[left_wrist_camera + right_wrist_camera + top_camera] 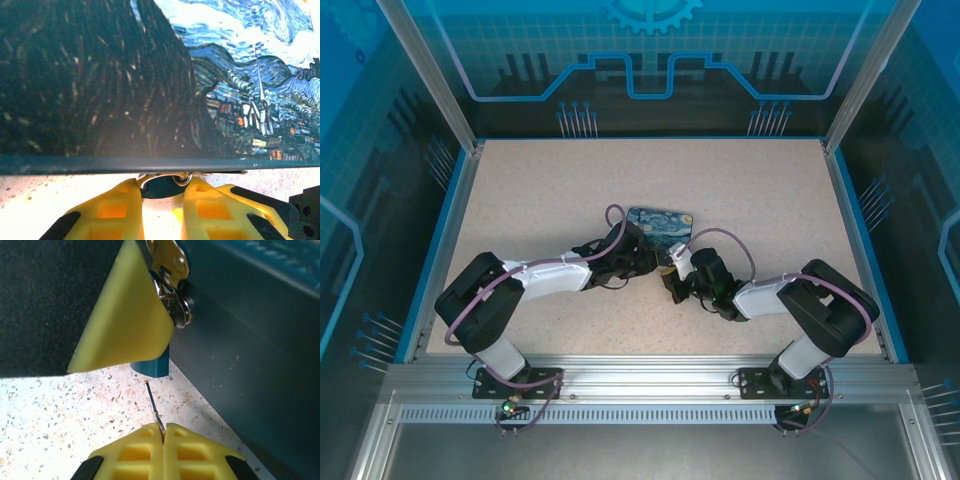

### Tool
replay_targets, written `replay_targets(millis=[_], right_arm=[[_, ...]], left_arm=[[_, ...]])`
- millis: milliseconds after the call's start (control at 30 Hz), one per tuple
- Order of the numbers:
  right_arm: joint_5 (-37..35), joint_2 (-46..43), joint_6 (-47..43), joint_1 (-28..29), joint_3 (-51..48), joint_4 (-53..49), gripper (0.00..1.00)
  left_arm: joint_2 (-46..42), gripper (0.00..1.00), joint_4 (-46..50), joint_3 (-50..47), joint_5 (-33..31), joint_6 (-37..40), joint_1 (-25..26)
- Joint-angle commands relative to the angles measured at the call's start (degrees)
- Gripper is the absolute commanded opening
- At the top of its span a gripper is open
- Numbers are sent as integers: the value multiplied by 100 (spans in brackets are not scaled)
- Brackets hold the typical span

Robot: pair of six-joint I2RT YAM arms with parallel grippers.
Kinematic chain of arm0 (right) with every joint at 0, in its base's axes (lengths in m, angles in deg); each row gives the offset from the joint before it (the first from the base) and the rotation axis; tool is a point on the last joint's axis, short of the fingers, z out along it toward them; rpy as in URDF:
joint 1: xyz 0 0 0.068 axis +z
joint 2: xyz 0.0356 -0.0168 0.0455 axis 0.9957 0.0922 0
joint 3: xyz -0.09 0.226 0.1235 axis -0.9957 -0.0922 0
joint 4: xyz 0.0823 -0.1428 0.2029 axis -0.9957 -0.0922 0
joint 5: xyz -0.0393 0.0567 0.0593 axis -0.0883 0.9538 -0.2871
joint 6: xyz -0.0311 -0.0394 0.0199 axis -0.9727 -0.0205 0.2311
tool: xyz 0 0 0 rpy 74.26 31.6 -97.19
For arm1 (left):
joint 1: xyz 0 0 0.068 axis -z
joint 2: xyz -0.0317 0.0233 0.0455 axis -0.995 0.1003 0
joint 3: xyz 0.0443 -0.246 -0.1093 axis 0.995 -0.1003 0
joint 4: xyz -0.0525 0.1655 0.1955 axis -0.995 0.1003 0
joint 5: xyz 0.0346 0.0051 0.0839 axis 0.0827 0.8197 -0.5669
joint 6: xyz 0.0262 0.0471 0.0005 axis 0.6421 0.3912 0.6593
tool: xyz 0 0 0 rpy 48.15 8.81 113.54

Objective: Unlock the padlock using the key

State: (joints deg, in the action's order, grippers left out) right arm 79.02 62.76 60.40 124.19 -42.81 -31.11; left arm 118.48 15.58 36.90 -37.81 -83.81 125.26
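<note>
Clamps the padlock [150, 366] with the left gripper [164, 186] at the near edge of the tin [660, 222], aims the key [154, 407] pinched in the right gripper [163, 429], likely needs a straight push into the keyhole

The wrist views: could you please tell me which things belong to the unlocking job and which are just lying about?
For the job: the key, pinched in the right gripper; the padlock, between the fingers of the left gripper.
Just there: the painted tin behind it; the table.
</note>
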Motion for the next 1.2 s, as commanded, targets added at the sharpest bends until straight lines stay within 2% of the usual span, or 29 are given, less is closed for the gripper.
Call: replay_targets(millis=[0, 567, 1167], right_arm=[[0, 53, 96, 73, 80, 318, 1], [-207, 40, 303, 79, -54, 705, 1], [-169, -43, 516, -27, -383, 1567, 0]], left_arm=[[-209, 0, -172, 162, 145, -65, -40], [-208, 0, -215, 133, 147, -133, -41], [-164, 0, -677, 75, 462, -856, -45]])
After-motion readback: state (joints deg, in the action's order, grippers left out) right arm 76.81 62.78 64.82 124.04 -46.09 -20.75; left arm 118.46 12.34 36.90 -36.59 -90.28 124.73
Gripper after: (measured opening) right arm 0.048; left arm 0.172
